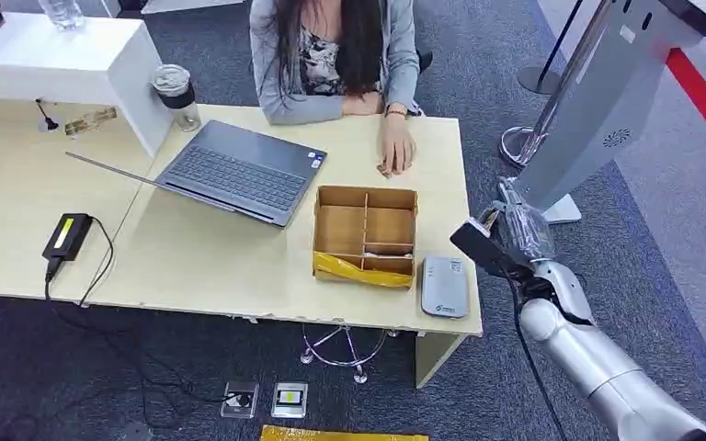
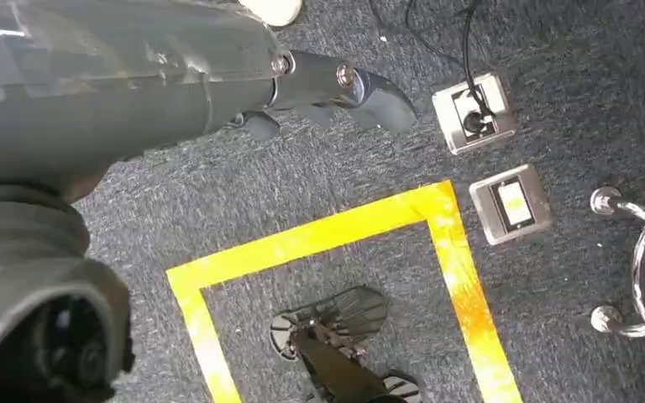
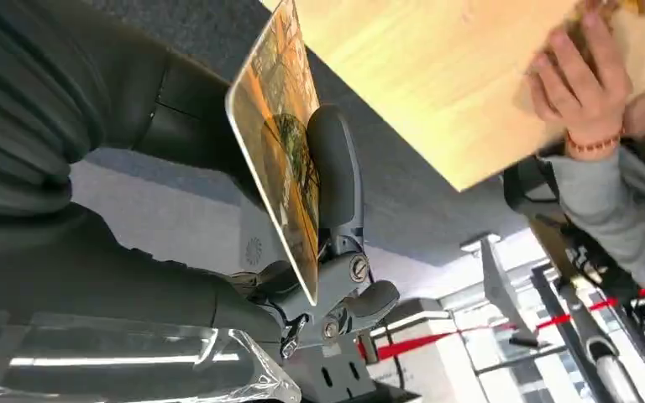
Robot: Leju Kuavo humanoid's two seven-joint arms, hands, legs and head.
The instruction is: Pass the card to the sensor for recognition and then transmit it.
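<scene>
My right hand (image 1: 518, 237) hangs just off the table's right end, level with and to the right of the grey-white card sensor (image 1: 445, 286), which lies flat near the front right corner. In the right wrist view the card (image 3: 281, 126), printed in orange and green, stands on edge, pinched between the thick thumb (image 3: 333, 168) and the dark fingers behind it. The card is apart from the sensor. My left hand (image 2: 327, 88) hangs low over the carpet and holds nothing, its fingers loosely stretched.
A partitioned cardboard box (image 1: 365, 234) sits left of the sensor, an open laptop (image 1: 239, 170) further left. A person sits across the table (image 1: 211, 266), one hand (image 1: 395, 147) resting on it. A tilted grey kiosk (image 1: 597, 110) rises just beyond my right hand.
</scene>
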